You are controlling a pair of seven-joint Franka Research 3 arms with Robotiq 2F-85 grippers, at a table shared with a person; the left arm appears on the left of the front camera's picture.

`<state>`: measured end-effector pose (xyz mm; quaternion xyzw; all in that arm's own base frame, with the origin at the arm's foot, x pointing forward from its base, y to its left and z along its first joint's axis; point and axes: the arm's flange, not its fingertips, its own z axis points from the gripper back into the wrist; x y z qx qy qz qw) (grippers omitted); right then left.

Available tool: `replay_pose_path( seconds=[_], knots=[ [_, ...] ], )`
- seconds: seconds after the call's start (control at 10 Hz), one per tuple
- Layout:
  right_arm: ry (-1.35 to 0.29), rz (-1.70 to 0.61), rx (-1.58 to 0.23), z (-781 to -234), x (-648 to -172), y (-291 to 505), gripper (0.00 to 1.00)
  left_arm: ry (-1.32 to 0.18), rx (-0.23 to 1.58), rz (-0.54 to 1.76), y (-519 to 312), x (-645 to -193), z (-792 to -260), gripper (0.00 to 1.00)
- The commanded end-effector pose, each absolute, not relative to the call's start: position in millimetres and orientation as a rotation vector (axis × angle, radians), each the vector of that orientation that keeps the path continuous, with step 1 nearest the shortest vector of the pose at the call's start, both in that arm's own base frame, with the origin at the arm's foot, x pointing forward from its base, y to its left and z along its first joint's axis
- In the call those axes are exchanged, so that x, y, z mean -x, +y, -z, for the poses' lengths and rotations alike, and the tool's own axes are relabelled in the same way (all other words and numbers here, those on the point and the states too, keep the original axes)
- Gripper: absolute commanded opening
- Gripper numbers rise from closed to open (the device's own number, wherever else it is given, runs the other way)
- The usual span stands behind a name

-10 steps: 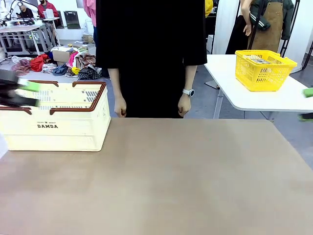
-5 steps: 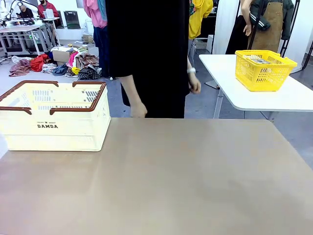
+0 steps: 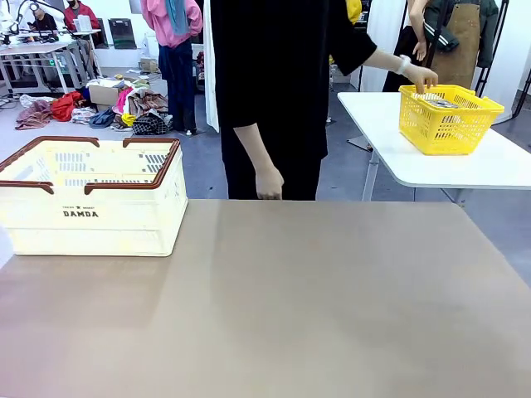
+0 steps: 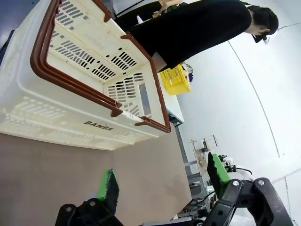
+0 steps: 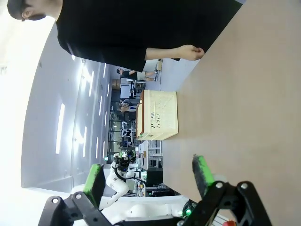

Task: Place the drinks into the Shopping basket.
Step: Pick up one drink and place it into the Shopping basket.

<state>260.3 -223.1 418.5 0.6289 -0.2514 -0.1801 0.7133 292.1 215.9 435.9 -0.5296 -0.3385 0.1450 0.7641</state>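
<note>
Left gripper (image 4: 161,172) hangs above the near left corner of the table (image 3: 315,307), jaws spread as wide as they go, green pads touching nothing; it looks down on the Shopping basket (image 4: 56,122), probably drawn back so the person has room to work. In the front view the Shopping basket (image 3: 91,211) stands at the left edge of the frame, mouth up and handles folded along the rim, presumably parked there within the left arm's reach. At centre the person's lowered hand (image 3: 269,182) hangs at the table's far edge; at upper right their other hand (image 3: 421,78) reaches into the yellow mesh basket (image 3: 448,120) on the white side table (image 3: 465,166) (likely fetching the drinks, though its contents are too small to tell). Right gripper (image 5: 148,168) is likewise fully open and holds nothing, poised over bare table.
</note>
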Motion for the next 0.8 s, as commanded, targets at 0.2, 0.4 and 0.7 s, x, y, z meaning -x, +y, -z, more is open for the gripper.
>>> replay_pose_path(
  seconds=[0.2, 0.4, 0.7],
  knots=[
    [-0.552, 0.393, -1.401, -421.0, -258.8, -223.1, 1.00, -0.733, 1.151, -0.302, 217.7, -290.3, -436.0, 1.00],
    [-0.552, 0.393, -1.401, -421.0, -258.8, -223.1, 1.00, -0.733, 1.151, -0.302, 217.7, -290.3, -436.0, 1.00],
    [-0.552, 0.393, -1.401, -421.0, -258.8, -223.1, 1.00, -0.733, 1.151, -0.302, 217.7, -290.3, -436.0, 1.00]
  ],
)
